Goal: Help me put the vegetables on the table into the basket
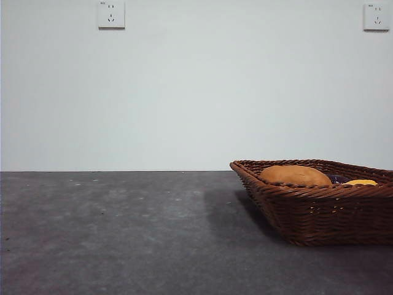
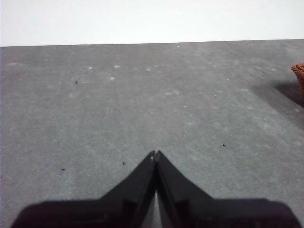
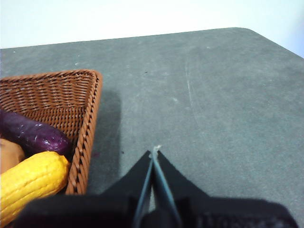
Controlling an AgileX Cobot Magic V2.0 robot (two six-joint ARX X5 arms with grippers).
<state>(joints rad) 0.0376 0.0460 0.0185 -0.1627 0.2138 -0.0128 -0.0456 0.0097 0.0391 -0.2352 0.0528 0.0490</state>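
Note:
The brown wicker basket (image 1: pixel 319 212) stands on the grey table (image 1: pixel 123 233) at the right of the front view. Inside it lie the orange-brown tuber (image 1: pixel 295 175), the yellow corn cob (image 3: pixel 31 178) and the dark purple eggplant (image 3: pixel 31 133); over the rim in the front view only a sliver of corn (image 1: pixel 361 182) and eggplant (image 1: pixel 338 179) shows. My right gripper (image 3: pixel 155 151) is shut and empty, above bare table just beside the basket (image 3: pixel 61 104). My left gripper (image 2: pixel 156 154) is shut and empty over bare table, far from the basket corner (image 2: pixel 299 71).
Two wall sockets (image 1: pixel 111 14) (image 1: pixel 376 16) sit high on the white wall behind the table. The table's rounded far corner (image 3: pixel 251 31) shows in the right wrist view. Neither arm appears in the front view.

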